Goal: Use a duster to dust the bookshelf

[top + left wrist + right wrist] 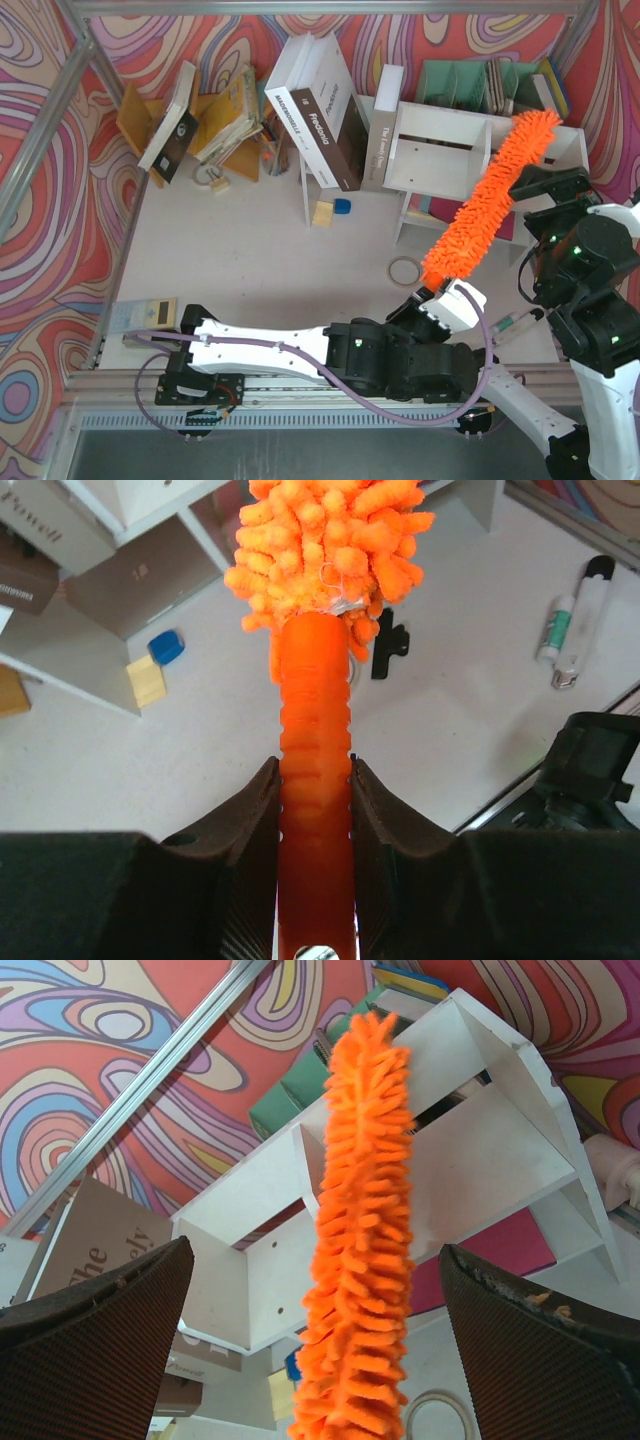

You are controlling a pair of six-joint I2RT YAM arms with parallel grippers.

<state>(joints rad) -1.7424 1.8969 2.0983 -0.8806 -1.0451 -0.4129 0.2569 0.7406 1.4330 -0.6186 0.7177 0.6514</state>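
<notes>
The orange duster [490, 200] slants up from my left gripper [432, 297] toward the white bookshelf [440, 150] at the back right, its fluffy tip over the shelf's top right. My left gripper [314, 780] is shut on the duster's ribbed orange handle [314, 720]. My right gripper [535, 195] is open, its fingers [110, 1310] wide on either side of the fluffy head [360, 1240] without touching it. The bookshelf [470, 1150] shows behind the duster in the right wrist view, its compartments open.
A mint-green organizer [480, 85] stands behind the bookshelf. Books [325, 110] lean at the back centre, more books [195, 115] at the back left. A tape ring [405, 269], a wooden block [322, 213] and a blue block [343, 206] lie on the table. A marker and tube [575, 620] lie to the right.
</notes>
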